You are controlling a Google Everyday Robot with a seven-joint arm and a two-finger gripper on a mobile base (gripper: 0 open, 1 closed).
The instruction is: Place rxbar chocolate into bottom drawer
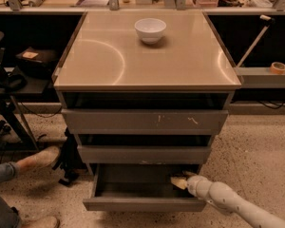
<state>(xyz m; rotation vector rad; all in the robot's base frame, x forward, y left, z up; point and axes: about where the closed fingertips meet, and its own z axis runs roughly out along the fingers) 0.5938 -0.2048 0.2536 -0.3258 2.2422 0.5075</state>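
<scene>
The bottom drawer (137, 204) stands pulled out at the foot of the grey cabinet, and its dark tray floor shows. My gripper (178, 181) reaches in from the lower right on its white arm. It sits inside the drawer's right rear corner, just above the floor. The rxbar chocolate is held in my closed gripper.
A white bowl (150, 30) rests on the cabinet's top (109, 65). Two more drawer fronts, the upper one scratched (175, 121), are above the open drawer. A person's leg and shoe (35, 158) lie on the floor at left, by a black stand. A tape roll (278, 67) sits on the right shelf.
</scene>
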